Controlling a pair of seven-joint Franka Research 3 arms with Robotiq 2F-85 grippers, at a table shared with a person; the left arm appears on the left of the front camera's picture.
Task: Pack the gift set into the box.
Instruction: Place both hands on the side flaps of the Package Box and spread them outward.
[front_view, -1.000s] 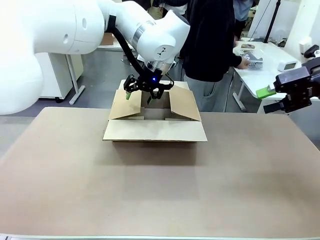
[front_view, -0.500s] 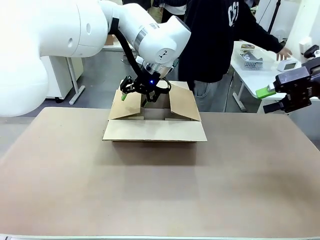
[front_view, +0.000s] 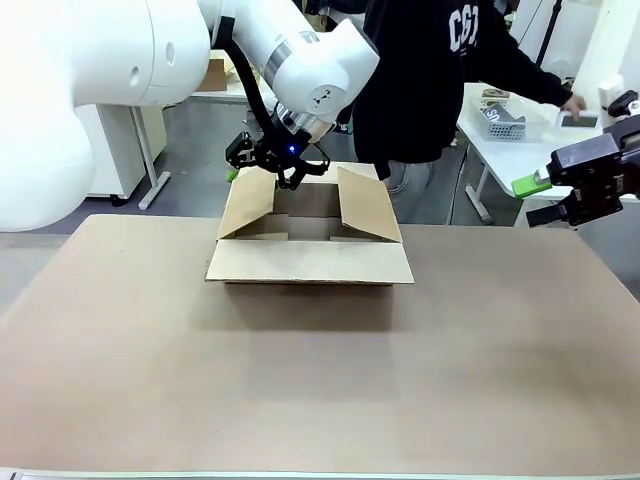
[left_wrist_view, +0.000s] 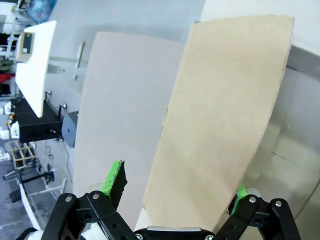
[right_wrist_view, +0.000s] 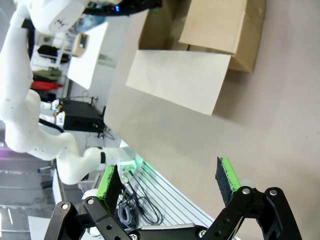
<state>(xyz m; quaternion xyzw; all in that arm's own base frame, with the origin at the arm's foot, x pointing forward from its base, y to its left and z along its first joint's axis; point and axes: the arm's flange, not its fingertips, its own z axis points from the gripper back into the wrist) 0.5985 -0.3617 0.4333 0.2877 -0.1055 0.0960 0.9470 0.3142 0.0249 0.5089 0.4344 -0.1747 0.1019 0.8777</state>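
Two arms are showing in the front view. Starting at the left of the frame, we are reaching our left gripper (front_view: 268, 165) over the box (front_view: 310, 236), which is sitting in the upper middle of the table (front_view: 320, 380). Its fingers are standing apart on either side of the box's left flap (front_view: 247, 203), which is leaning upward; in the left wrist view the flap (left_wrist_view: 220, 125) is filling the gap between the green pads (left_wrist_view: 114, 179), though we cannot tell whether they are touching it. Behind the box, a person (front_view: 440, 90) in a dark top is reaching toward a side table (front_view: 520, 140) at upper right. At the right edge, we are holding our right gripper (front_view: 560, 190) above the table, fingers spread wide and empty.
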